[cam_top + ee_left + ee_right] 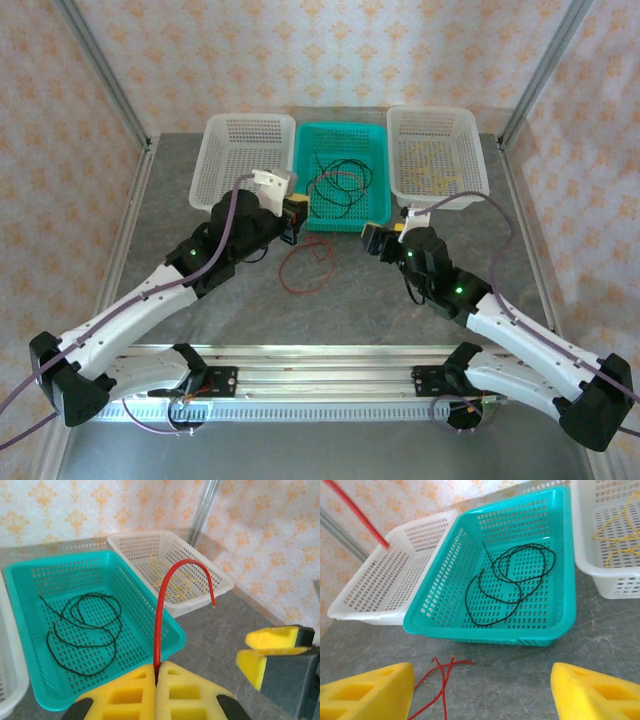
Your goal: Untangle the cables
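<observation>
1. The red cable (159, 625) is being held near one end. A short length is rising upright out of the grip, arching over to the right and ending free in the air. In the top view the rest is lying as a loose loop on the table (400, 310), just in front of the teal basket (490, 635) and between the two grippers.
2. The black cable (510, 582) is lying coiled alone in the teal basket. The yellow cable (435, 165) is lying in the right white basket (400, 185).
3. The left gripper (156, 672) is being kept pinched together on the red cable, pads meeting around it.
4. The right gripper (482, 675) is being held wide open, nothing between its pads. The loop's strands are lying on the table just ahead, slightly left of the opening.
5. Judgement: the left arm is the nearer one and has the cable. The left white basket (385, 580) is standing empty beyond it to the left, so a leftward carry is being expected, with the trailing loop lifted past the teal rim.
</observation>
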You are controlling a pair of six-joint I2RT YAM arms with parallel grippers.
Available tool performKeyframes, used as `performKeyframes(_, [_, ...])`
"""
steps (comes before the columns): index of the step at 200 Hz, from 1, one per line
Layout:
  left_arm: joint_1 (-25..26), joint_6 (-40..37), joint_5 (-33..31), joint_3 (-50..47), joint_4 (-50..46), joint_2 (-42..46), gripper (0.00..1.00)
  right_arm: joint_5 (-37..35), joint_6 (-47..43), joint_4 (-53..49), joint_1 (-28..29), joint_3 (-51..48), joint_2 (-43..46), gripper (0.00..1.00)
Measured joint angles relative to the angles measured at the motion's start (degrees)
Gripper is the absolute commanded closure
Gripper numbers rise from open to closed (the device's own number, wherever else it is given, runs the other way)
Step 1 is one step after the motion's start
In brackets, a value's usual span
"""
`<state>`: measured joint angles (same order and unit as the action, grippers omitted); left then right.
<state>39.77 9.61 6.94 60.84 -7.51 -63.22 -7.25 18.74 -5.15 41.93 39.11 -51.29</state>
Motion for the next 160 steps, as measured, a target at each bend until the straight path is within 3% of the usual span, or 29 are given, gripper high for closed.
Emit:
performKeyframes(69, [0.00, -4.15, -1.86, 5.11, -4.11, 1.01, 1.00, 7.61, 0.28, 5.16, 0.31, -3.04, -3.80, 0.20])
performKeyframes(160, [0.00, -5.22, -3.63, 7.39, -6.19, 3.50, 1.00, 13.22, 0.07, 17.55, 7.98, -3.54, -16.35, 0.20])
